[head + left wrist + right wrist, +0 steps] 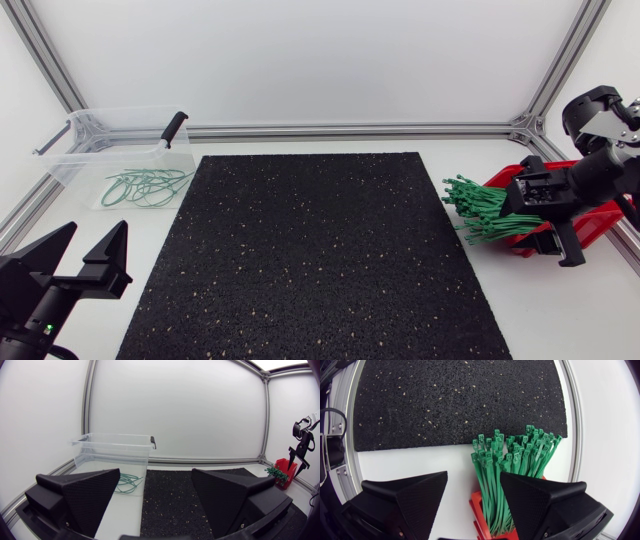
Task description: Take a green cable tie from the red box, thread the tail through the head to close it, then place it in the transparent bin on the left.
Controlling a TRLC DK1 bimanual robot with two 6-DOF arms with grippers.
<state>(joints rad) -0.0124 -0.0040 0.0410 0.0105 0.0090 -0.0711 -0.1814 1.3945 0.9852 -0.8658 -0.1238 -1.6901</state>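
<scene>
While the black mat [315, 255] covered the middle of the table, the transparent bin [75, 150] stood at its far left corner with several closed green loops [145, 187] inside. The red box [476, 510] sat at the mat's right edge. The left gripper [156, 472] rested near the front left corner, jaws wide apart and empty. The right gripper [474, 476] hung over the box, jaws less wide and holding nothing. The bundle of green cable ties [512, 467] lay in the box, heads fanned out past its rim toward the mat.

Assessment: each tie appeared light, thin, springy and slick. With the bundle packed tightly, neighbours would likely drag along. 1 outer tie, pinched just behind its head, seemed the soundest hold.
</scene>
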